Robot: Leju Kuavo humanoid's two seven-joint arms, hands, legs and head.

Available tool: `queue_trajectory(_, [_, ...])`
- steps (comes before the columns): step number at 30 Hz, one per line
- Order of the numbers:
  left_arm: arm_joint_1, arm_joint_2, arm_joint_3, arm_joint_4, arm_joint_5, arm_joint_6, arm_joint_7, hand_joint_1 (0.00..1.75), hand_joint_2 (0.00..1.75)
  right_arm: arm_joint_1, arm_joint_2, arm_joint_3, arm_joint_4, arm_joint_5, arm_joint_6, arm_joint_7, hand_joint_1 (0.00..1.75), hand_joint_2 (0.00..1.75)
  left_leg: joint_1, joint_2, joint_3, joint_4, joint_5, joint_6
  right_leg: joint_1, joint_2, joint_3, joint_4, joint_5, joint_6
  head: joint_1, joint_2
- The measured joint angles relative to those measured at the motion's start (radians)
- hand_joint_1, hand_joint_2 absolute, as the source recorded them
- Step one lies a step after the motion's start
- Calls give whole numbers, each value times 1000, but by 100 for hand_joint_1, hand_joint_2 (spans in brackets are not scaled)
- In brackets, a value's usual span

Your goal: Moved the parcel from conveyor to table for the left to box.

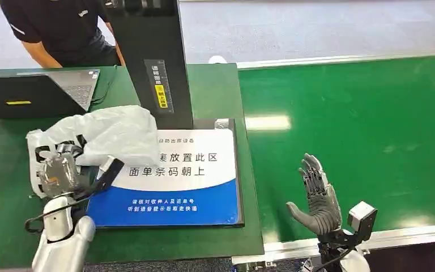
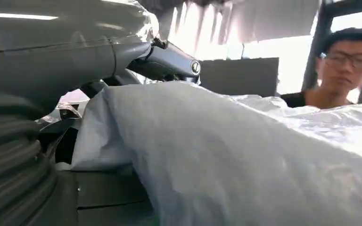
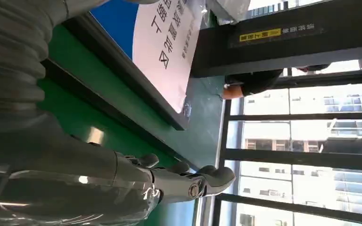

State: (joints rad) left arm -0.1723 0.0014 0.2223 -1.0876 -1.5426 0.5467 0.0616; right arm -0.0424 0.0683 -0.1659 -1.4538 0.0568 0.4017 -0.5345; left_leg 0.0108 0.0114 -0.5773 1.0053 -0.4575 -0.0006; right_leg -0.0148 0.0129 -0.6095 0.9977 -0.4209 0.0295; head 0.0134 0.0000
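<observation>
The parcel [image 1: 113, 136], a crumpled pale plastic bag, is over the green tabletop [image 1: 215, 90] at the left edge of the blue-and-white mat [image 1: 187, 181], partly over the mat's upper left corner and against the foot of the black post [image 1: 153, 56]. The left hand [image 1: 59, 170] sits at the parcel's near left end with its fingers pushed into the plastic; the bag covers the fingertips, so I cannot tell whether they grip it or just rest against it. In the left wrist view the parcel [image 2: 226, 155] bulges across the frame below a finger [image 2: 169, 63], which lies above the plastic. The right hand [image 1: 317, 195] stands upright over the green conveyor [image 1: 362, 124], palm turned left, fingers spread and holding nothing; in the right wrist view its fingers [image 3: 188, 181] stretch out straight. The mat carries Chinese print, part of it hidden under the parcel, the small white lines on the blue band too fine to read. A yellow label [image 1: 160, 95] with black characters sits on the post, also too small to read. A laptop [image 1: 34, 90] lies open at the tabletop's far left, and a person [image 1: 62, 28] in a dark shirt stands behind it, cut off by the frame's top.
</observation>
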Motion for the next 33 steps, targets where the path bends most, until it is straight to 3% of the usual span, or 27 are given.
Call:
queue_trajectory(8, [-79, 111, 118, 48, -21, -23, 147, 175, 175, 0, 0, -6, -3, 0, 8, -1, 0, 175, 0, 0, 0, 0, 0, 0, 0, 1, -1, 0, 0, 0, 0, 0])
queue_trajectory(15, [-117, 176, 265, 135, -5, -35, 150, 175, 175, -1, 0, -9, -3, 0, 11, -1, 0, 175, 0, 1, -1, 0, 0, 0, 0, 1, -1, 0, 0, -1, 0, 0])
queue_trajectory(17, [-127, 195, 322, 178, 15, -39, 150, 143, 175, -2, 0, -9, -4, 0, 11, -1, 0, 175, 0, 1, -1, 0, 0, 0, 0, 1, -2, 0, 0, -1, 0, 0])
queue_trajectory(18, [-132, 198, 331, 187, 16, -39, 151, 108, 175, -2, 0, -9, -4, 0, 11, 0, 0, 175, 0, 1, -1, 0, 0, 0, 0, 1, -2, 0, 0, -1, 0, 0])
queue_trajectory(19, [-133, 210, 364, 218, 18, -40, 154, 47, 175, -2, 2, -10, -5, 0, 12, 0, 0, 175, 0, 1, -1, 0, 0, 0, 0, 1, -2, 0, -1, -1, 0, 0])
queue_trajectory(20, [-133, 218, 383, 236, 19, -40, 155, 0, 175, -2, 3, -10, -6, 0, 11, 0, 0, 175, 0, 1, -1, 0, 0, 0, 0, 1, -2, 0, -1, -1, 0, 0])
queue_trajectory(33, [-135, 226, 453, 348, 20, 1, 131, 0, 175, -13, 11, -10, -5, 4, 13, 4, 0, 175, 0, 1, -1, 0, 0, 0, 0, 1, -2, 0, -1, -1, 0, 0])
